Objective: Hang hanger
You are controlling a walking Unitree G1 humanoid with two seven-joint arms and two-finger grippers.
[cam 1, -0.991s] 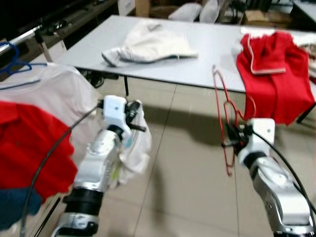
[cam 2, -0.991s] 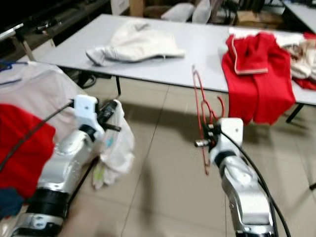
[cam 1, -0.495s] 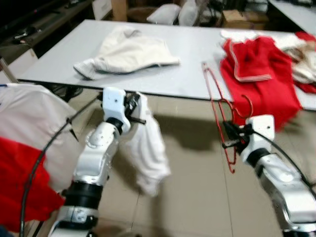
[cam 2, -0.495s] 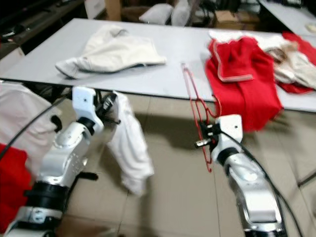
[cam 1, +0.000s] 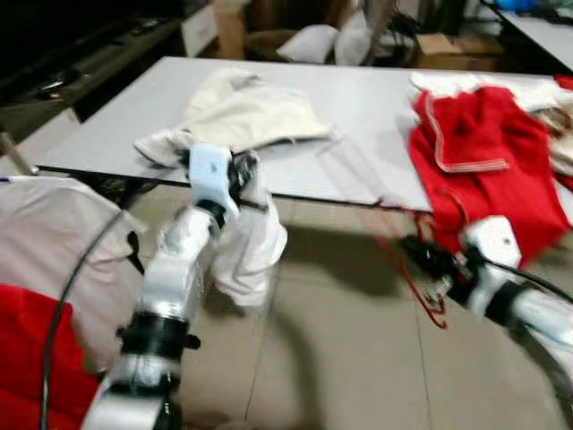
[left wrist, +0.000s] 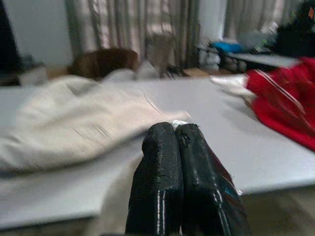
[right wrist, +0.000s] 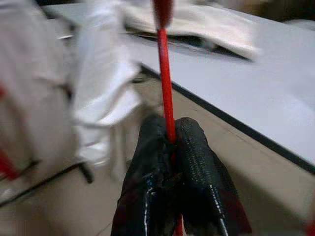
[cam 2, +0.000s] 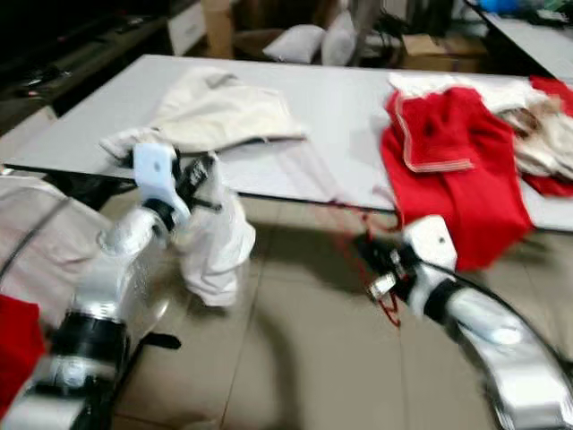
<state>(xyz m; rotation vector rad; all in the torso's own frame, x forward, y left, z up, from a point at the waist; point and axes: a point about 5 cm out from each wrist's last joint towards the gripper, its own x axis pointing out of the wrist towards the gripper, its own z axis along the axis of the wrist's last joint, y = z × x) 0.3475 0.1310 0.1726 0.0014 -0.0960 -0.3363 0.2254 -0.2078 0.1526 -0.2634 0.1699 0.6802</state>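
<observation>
My right gripper (cam 1: 421, 253) is shut on a thin red wire hanger (cam 1: 430, 306), which hangs blurred and tilted low over the tiled floor in front of the table edge. The right wrist view has the red wire (right wrist: 165, 93) pinched between the two black fingers (right wrist: 197, 157). My left gripper (cam 1: 243, 172) is shut on a white garment (cam 1: 246, 246) that dangles below it, just at the near edge of the grey table (cam 1: 358, 107). In the left wrist view the fingers (left wrist: 162, 167) are pressed together, with pale cloth under them.
A cream garment (cam 1: 246, 112) lies on the table at the left and a red garment (cam 1: 479, 148) drapes over its right front edge. White (cam 1: 54, 242) and red (cam 1: 31, 349) clothes hang close at my left. Boxes and bags stand behind the table.
The view has shifted and blurred. The hanger has swung from upright to low and tilted in the right gripper. The left gripper has carried the white garment up to the table edge.
</observation>
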